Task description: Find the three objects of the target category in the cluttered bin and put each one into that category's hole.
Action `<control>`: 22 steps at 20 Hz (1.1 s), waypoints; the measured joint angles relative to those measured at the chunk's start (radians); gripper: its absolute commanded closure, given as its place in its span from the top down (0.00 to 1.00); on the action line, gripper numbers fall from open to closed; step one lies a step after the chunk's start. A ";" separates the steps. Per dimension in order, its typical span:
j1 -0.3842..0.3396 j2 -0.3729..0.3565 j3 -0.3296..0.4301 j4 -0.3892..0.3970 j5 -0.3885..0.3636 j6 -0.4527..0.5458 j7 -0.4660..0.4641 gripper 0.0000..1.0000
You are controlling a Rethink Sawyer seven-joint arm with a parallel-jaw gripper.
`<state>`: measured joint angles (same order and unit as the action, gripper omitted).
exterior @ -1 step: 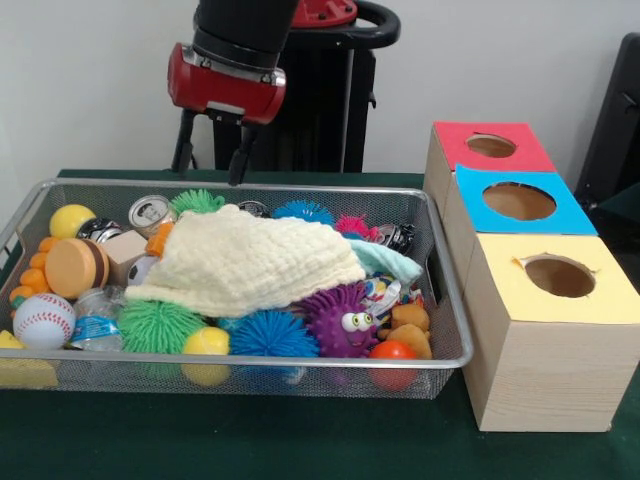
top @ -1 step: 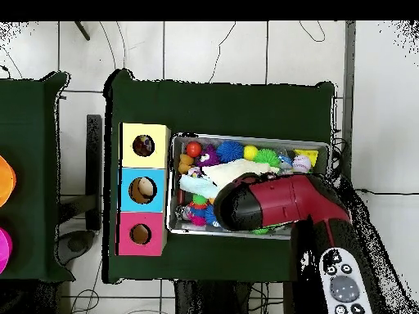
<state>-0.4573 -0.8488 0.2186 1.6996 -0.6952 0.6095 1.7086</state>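
Gripper hanging above the bin's back rim, toward its left half, two dark fingers spread apart and empty. Target category unknown from the pictures; balls, spiky toys, cans and plush animals all piled in the bin, many likely hidden under the cream cloth draped over the middle. Best first move by judgement: pinching the cloth at a raised fold and lifting it aside, fingers kept clear of the wire rim. Three boxes to the right of the bin: red hole, blue hole, yellow hole.

From above: arm covering much of the bin, fingertips hidden beneath it. Cloth partly showing; holes just beside the bin's short end.
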 measured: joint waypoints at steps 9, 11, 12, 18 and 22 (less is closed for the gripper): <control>0.002 0.007 0.000 -0.006 0.003 0.000 0.000 1.00; 0.002 0.007 0.000 -0.007 0.003 0.000 0.000 1.00; 0.002 0.007 0.000 -0.007 0.003 0.000 0.000 1.00; -0.010 0.006 0.018 -0.002 0.081 0.000 0.000 1.00; -0.023 0.003 0.047 0.011 0.181 -0.003 0.000 1.00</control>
<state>-0.4801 -0.8457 0.2654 1.7109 -0.5142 0.6069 1.7086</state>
